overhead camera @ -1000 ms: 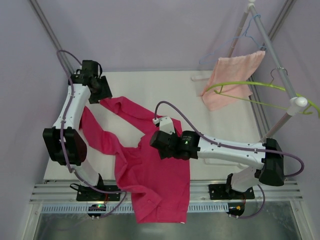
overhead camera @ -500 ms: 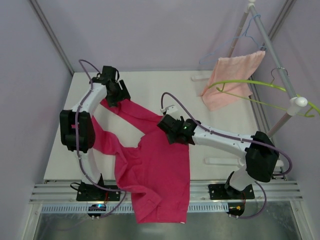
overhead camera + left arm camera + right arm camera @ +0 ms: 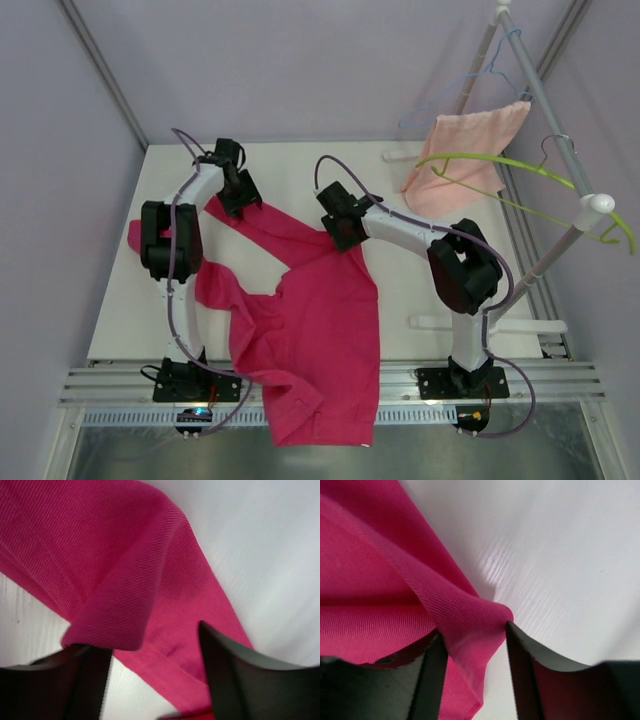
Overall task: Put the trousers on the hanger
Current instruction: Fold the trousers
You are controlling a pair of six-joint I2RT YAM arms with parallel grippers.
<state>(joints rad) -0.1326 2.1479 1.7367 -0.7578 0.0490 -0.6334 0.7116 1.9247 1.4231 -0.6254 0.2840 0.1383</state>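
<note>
Tabletop carries trousers, folds seemingly between both pincers' parted jaws.

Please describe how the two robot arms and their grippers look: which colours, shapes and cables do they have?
Both arms have white tubular links and bulky black joint housings. A thin purple-grey cable runs along each in loose loops. The left gripper and right gripper are black; in the wrist views their fingers are flat, dark, tapering plates. Black bases are bolted to a metal rail.
</note>
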